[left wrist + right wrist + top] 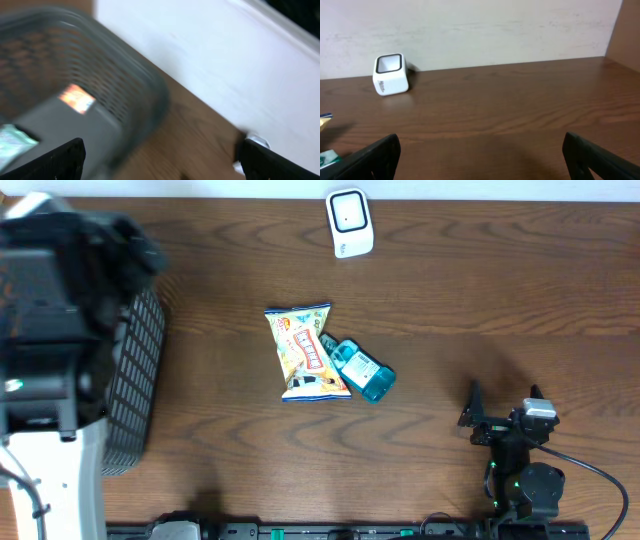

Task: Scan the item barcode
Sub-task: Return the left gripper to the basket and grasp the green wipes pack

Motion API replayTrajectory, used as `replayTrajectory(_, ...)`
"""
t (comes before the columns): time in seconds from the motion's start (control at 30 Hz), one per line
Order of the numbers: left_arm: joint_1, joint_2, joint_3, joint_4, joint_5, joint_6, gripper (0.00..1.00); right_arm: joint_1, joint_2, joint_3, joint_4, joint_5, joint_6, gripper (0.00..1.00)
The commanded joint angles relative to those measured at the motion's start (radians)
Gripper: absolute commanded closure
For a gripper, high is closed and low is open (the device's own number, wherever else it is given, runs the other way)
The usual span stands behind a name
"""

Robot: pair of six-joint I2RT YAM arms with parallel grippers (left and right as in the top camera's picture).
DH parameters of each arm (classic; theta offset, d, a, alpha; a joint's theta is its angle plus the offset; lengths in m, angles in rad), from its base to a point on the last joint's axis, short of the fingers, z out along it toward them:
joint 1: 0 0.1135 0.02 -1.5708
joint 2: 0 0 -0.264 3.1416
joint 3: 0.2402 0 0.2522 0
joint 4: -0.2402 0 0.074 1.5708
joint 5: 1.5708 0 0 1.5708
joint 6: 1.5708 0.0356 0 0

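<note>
One scanner (350, 222) sits at the far edge, basket (135, 380) at left.

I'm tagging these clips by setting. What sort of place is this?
Probably a mock shop checkout: a white box-shaped barcode scanner stands at the far edge of the brown wooden table, a colourful snack bag and teal plastic bottle lie mid-table, and a dark mesh basket sits at one end.

In the overhead view, the snack bag (306, 352) lies at the centre of the table (480, 300), with the bottle (362, 372) touching its lower right edge. The scanner (350, 222) sits at top centre, and the basket (135, 380) stands at the far left, well apart.
</note>
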Motion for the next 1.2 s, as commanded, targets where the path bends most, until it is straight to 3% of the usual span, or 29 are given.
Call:
replayTrajectory(0.0, 0.137, -0.003, 0.028, -0.021, -0.005, 0.027, 0.02, 0.01, -0.005, -0.002, -0.004, 0.005, 0.002, 0.01)
replayTrajectory(0.23, 0.409, 0.082, 0.028, -0.114, 0.051, -0.063, 0.02, 0.01, -0.005, -0.002, -0.004, 0.005, 0.002, 0.01)
replayTrajectory(0.4, 0.493, 0.16, 0.028, -0.167, 0.07, -0.066, 0.02, 0.01, -0.005, -0.002, -0.004, 0.005, 0.002, 0.01)
replayTrajectory(0.77, 0.497, 0.303, 0.011, -0.252, 0.062, -0.029, 0.02, 0.01, -0.005, -0.002, -0.004, 0.005, 0.002, 0.01)
replayTrajectory(1.0, 0.497, 0.42, -0.06, -0.33, -0.092, -0.194, 0.02, 0.01, -0.005, -0.002, -0.004, 0.005, 0.002, 0.01)
replayTrajectory(1.17, 0.498, 0.521, -0.097, -0.334, -0.129, -0.217, 0.02, 0.01, -0.005, -0.002, -0.004, 0.005, 0.002, 0.01)
